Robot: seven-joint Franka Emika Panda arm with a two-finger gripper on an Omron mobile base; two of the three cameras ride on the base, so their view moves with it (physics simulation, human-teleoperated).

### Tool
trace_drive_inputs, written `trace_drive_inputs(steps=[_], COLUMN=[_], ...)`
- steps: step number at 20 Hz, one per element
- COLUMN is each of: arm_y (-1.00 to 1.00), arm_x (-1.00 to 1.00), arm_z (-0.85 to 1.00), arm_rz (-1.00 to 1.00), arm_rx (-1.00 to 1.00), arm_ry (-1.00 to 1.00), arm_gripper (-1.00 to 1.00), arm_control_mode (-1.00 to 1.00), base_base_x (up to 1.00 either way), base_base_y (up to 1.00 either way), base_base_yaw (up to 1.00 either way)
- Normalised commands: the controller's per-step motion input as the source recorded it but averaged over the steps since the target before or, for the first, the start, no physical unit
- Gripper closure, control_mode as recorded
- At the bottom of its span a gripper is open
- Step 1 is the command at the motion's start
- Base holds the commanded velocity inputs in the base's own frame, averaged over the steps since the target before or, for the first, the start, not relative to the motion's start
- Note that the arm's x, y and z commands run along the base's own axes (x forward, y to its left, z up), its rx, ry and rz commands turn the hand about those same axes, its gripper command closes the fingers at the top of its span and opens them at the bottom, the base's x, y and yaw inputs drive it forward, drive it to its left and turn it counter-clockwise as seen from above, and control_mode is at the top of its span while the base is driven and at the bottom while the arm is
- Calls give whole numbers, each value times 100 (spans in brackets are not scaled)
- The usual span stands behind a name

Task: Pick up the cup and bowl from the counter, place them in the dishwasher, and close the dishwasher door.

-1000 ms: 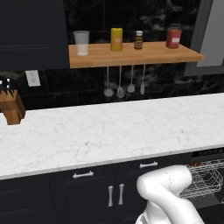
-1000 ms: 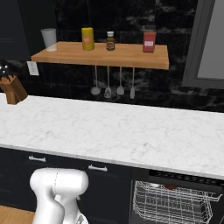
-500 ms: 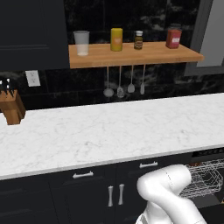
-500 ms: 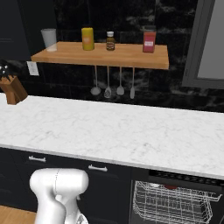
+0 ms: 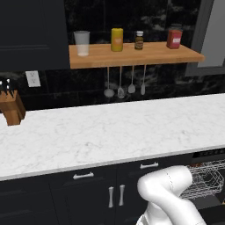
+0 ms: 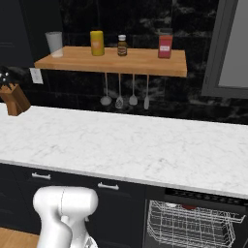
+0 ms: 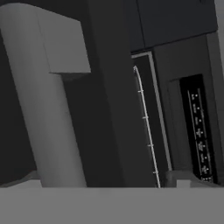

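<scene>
— Dishwasher (image 6: 203,195) first: where is it from the pincer?

— Right in front of it. The hand view looks close along dark panels, with the strip of small light marks (image 7: 199,131) off to the right of that view and a thin white line with ticks beside it. A pale grey post (image 7: 48,109) fills the left; I cannot tell what it is.

— Is the pincer released or clenched?

— I cannot tell; nothing here makes the fingers clear.

— And outward from there?

— The white arm (image 5: 169,186) bends low in front of the dark cabinets. Beside it the wire rack (image 6: 193,227) stands exposed under the strip. A small dark red shape (image 6: 189,207) sits at the back of the rack; it may be the bowl, but it is too small to be sure.

— Above?

— The counter (image 6: 121,140) runs over the arm and the dishwasher. A knife block (image 6: 14,99) stands at its far left end. Higher up, the wooden shelf (image 6: 121,60) carries a clear tumbler (image 6: 54,42) and a red jar (image 6: 165,46), with utensils (image 6: 119,99) hanging below it.
</scene>
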Motion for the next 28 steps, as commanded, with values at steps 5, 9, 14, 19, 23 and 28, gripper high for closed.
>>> trace_drive_inputs(steps=[5,9,14,19,23,28], arm_y=[-29,-30,-38,-38,-40,-35], arm_x=[100,100,100,100,100,100], arm_z=[-32,-31,-35,-41,-29,-23], arm_rz=[0,0,0,0,0,0], arm_rx=[17,17,19,17,17,17], arm_ry=[-44,-43,-40,-33,-28,-25], arm_gripper=[-100,-100,-100,-100,-100,-100], arm_control_mode=[-100,-100,-100,-100,-100,-100], base_base_x=[0,0,0,0,0,0], base_base_y=[0,0,0,0,0,0], base_base_yaw=[0,0,0,0,0,0])
